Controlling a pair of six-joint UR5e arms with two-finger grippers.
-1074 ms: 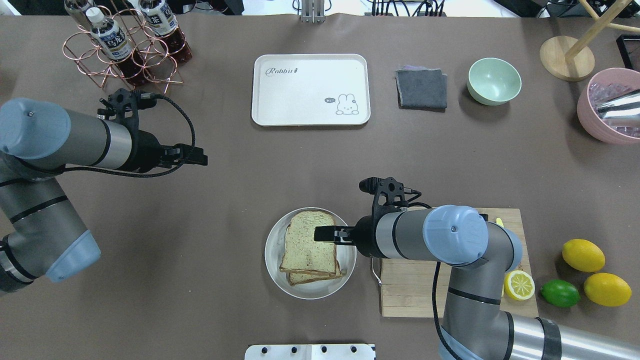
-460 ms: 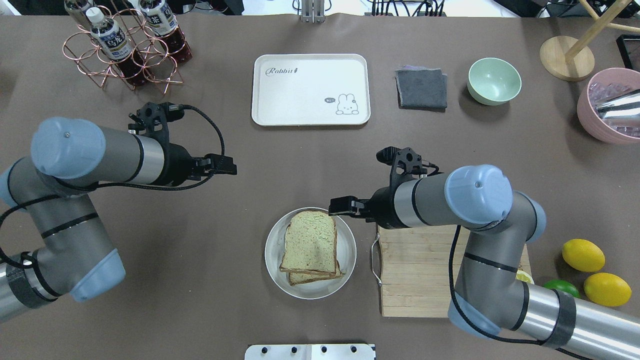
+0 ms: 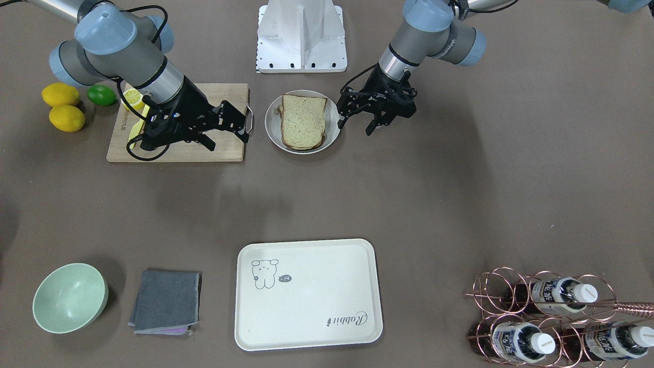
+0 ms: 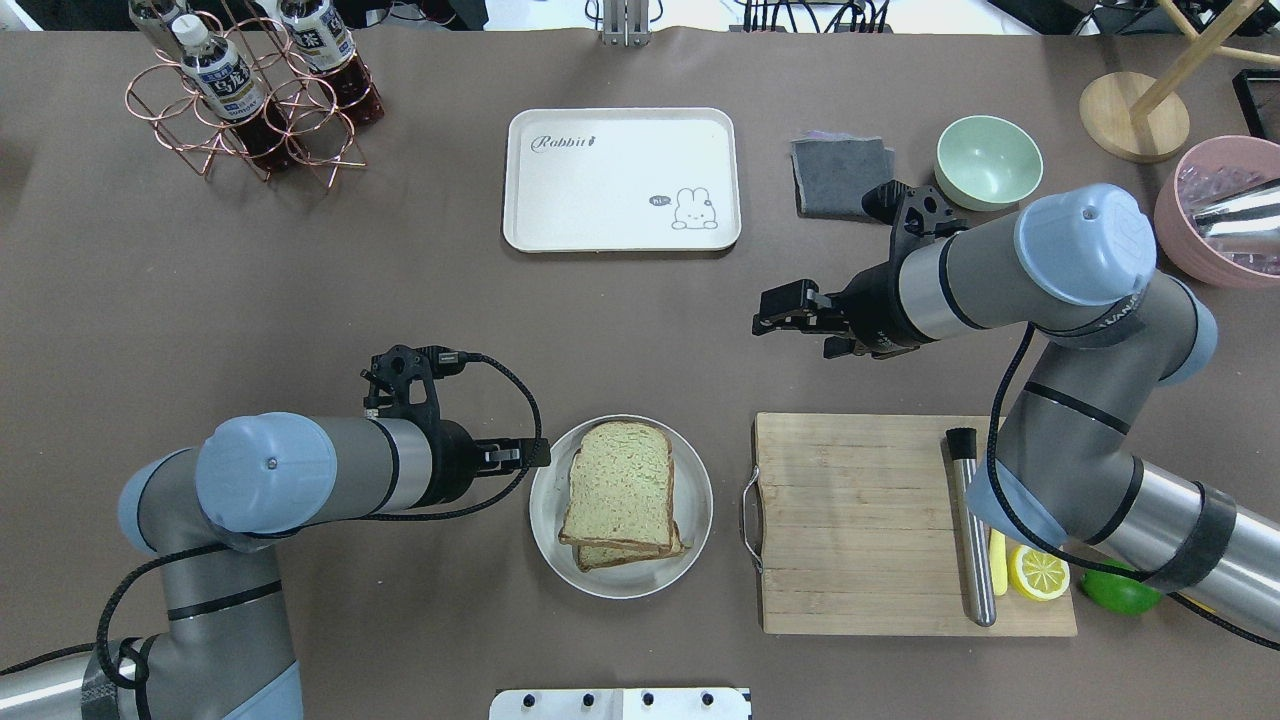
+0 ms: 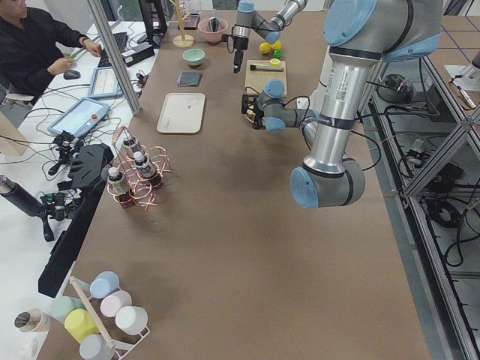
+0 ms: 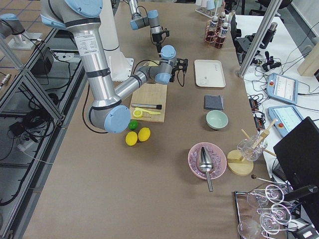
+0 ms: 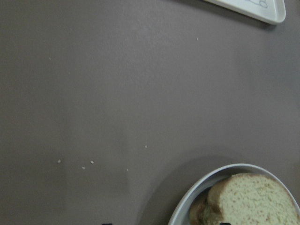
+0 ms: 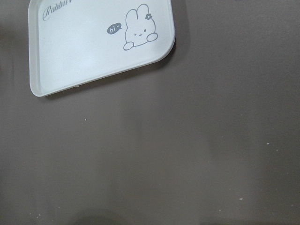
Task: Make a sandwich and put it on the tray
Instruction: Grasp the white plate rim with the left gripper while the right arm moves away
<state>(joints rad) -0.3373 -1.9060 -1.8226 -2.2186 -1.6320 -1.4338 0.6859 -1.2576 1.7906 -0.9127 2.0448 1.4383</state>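
The left gripper [image 4: 538, 455] has swung in just left of the round grey-white plate [image 4: 548, 530], and the right gripper [image 4: 768, 320] has pulled away; both jaws stand spread. The speckled tan bread sandwich [image 4: 620, 495] lies on that plate, well apart from the cream-white rounded-rectangular tray [image 4: 620, 180]. The grasp should pinch both slices together, level.

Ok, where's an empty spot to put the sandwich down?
The tray is completely bare. The brown table between it and the round plate is open, and so is the cutting board's half nearest the plate. It's crowded by the plate's rim, where the left tool hangs, and at the board's other end, with a lemon half and metal rod.
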